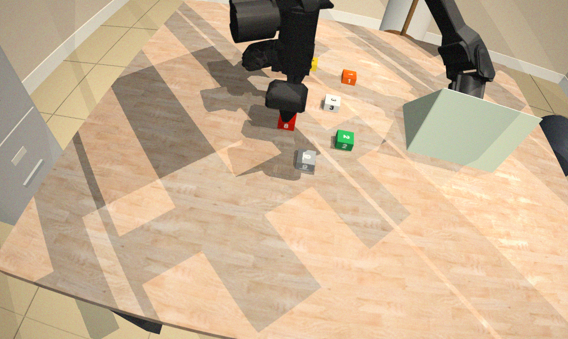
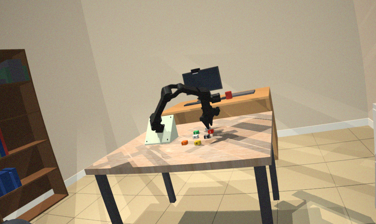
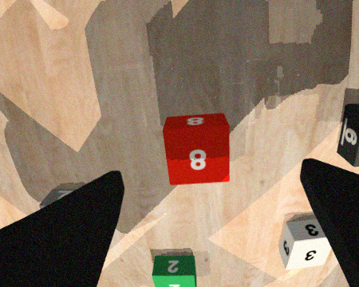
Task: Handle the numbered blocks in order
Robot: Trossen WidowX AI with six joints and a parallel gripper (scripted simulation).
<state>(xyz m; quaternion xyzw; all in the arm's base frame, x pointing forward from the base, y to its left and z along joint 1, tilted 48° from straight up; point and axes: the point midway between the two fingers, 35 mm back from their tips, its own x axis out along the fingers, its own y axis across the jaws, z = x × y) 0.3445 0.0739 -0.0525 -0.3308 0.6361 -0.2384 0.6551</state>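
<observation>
Six numbered blocks show in the top view, toward the upper middle of the frame on the wooden table point(image 1: 159, 253). The fingers point(image 1: 287, 117) hang spread wide directly over the red 8 block point(image 1: 286, 122), holding nothing; from the wrist view the red block point(image 3: 195, 149) sits on the table between the two dark fingertips, apart from both. Right of it stand the white 3 block point(image 1: 332, 102) and, higher up, the orange 1 block point(image 1: 348, 76). A yellow block point(image 1: 314, 64) peeks out from behind the arm, its digit hidden. The green 2 block point(image 1: 344, 140) and a grey block point(image 1: 306, 160) lie lower in the frame. A black block point(image 3: 355, 135) marked 6 shows at the wrist view's right edge.
</observation>
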